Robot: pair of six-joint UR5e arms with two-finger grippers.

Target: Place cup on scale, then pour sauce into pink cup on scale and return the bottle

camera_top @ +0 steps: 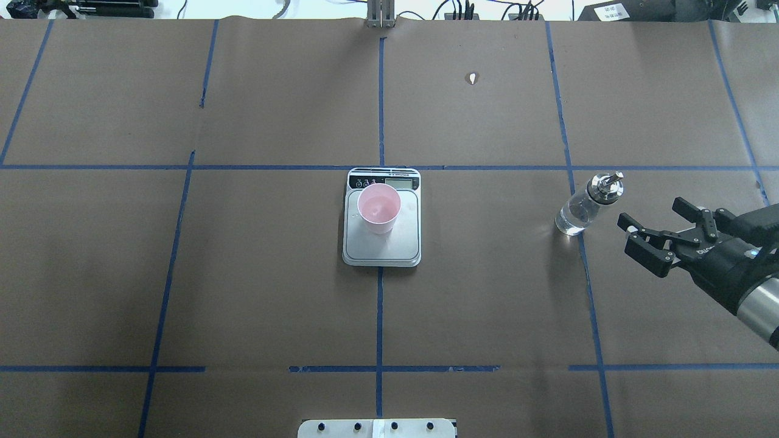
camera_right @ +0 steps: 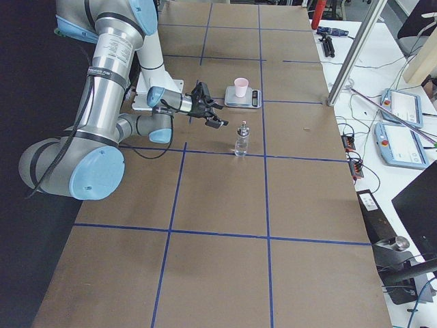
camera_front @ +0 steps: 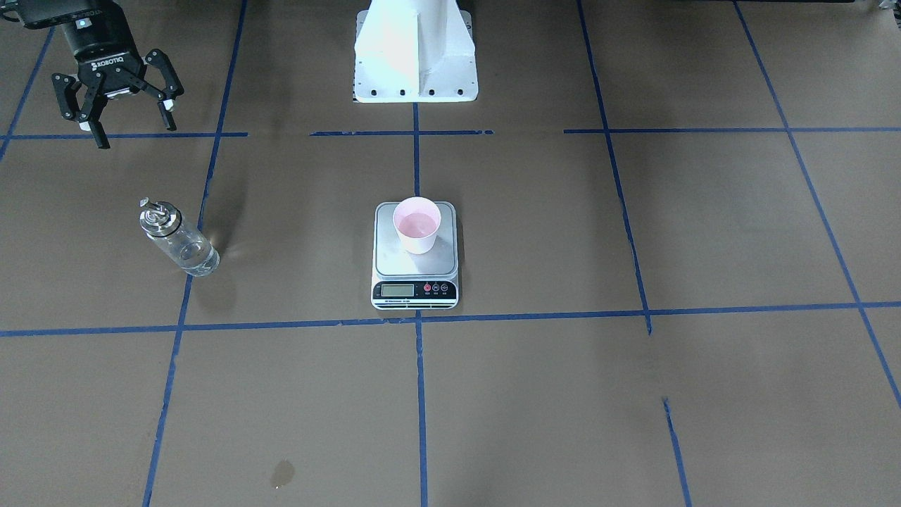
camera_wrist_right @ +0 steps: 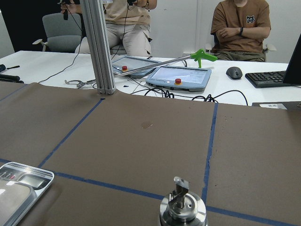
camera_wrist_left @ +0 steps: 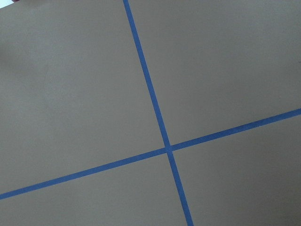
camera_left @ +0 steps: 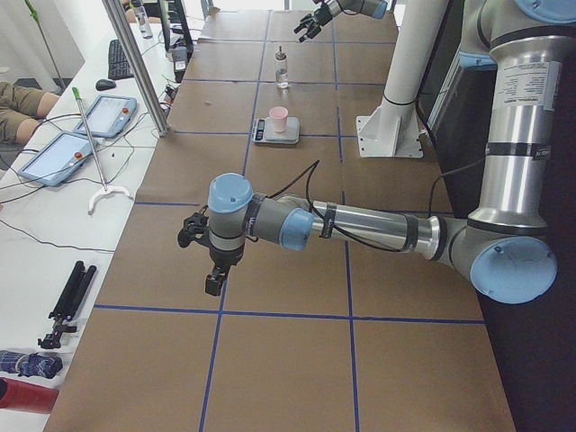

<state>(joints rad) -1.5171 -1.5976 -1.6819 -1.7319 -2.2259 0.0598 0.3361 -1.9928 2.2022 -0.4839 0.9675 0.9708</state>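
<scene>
1. The right claw (camera_front: pixel 137 134) hangs above the bench (camera_front: pixel 563 394) with its fingers spread wide and nothing between them.
2. The bottle (camera_front: pixel 179 239) stands upright on the bench just ahead of that claw's fingertips, near them but not touching. Its metal collar and spout are on top, and a clear liquid (camera_top: pixel 569 222) shows through the glass.
3. The scale (camera_front: pixel 414 290) lies flat on the bench, well apart from the right claw, off toward the robot's left. Its display strip faces away from the robot.
4. The cup (camera_front: pixel 417 225) stands upright on the scale's steel platform with its pink inside showing. I cannot tell whether it holds any liquid.
5. The left claw (camera_left: pixel 198 261) appears only in the side view. It is held high over bare bench, well apart from the scale, cup and bottle. Its fingers are spread.
6. The left wrist camera shows only brown bench and two crossing lines of blue tape (camera_wrist_left: pixel 167 148).
</scene>
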